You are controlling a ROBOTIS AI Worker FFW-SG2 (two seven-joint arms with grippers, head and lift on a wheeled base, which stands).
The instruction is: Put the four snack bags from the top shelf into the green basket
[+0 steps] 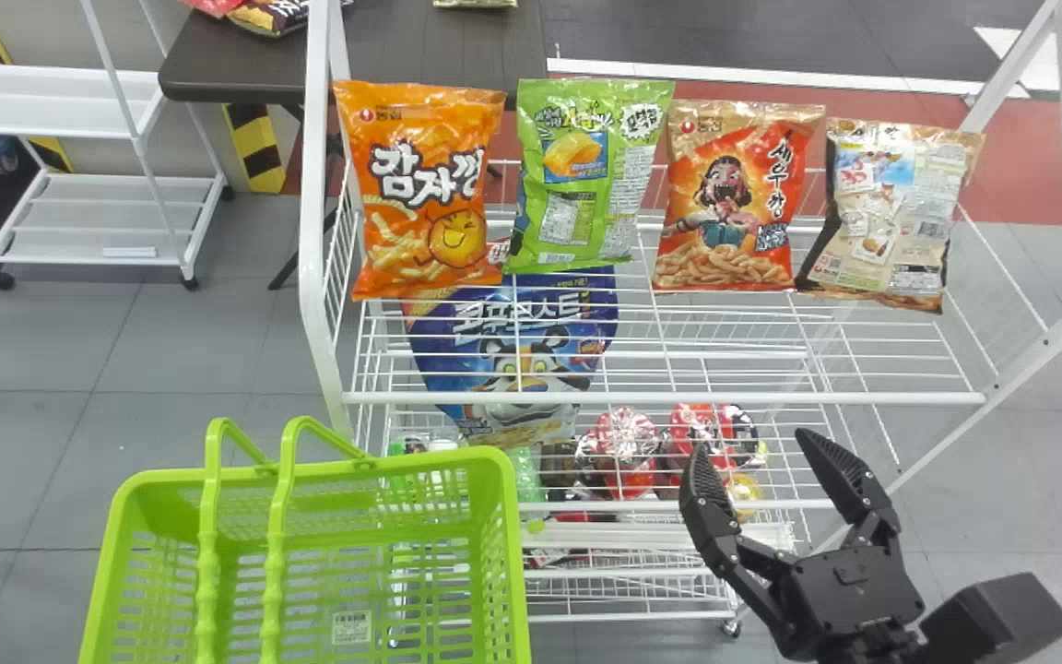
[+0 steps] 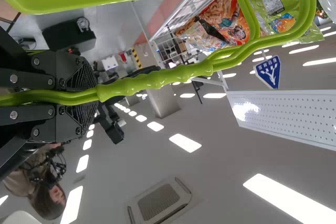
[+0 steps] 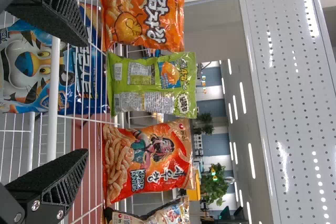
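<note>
Your white wire top shelf (image 1: pixel 660 398), left to right: glossy orange plastic snack bag (image 1: pixel 425 189), upright | lime-green plastic snack bag (image 1: pixel 591 175), upright | red-orange plastic snack bag (image 1: pixel 734 198), tan-topped, upright | beige-brown plastic snack bag (image 1: pixel 900 212), tilted || nearer you, left: bright-green latticed plastic basket (image 1: pixel 430 463), handles raised

Korean lettering (image 1: pixel 422 175): orange bag (image 1: pixel 388 120), blue bag (image 1: pixel 443 343) | printed label (image 1: pixel 351 628): green basket (image 1: pixel 430 459) | blue sign (image 2: pixel 275 83): white emblem (image 2: pixel 269 72)
</note>
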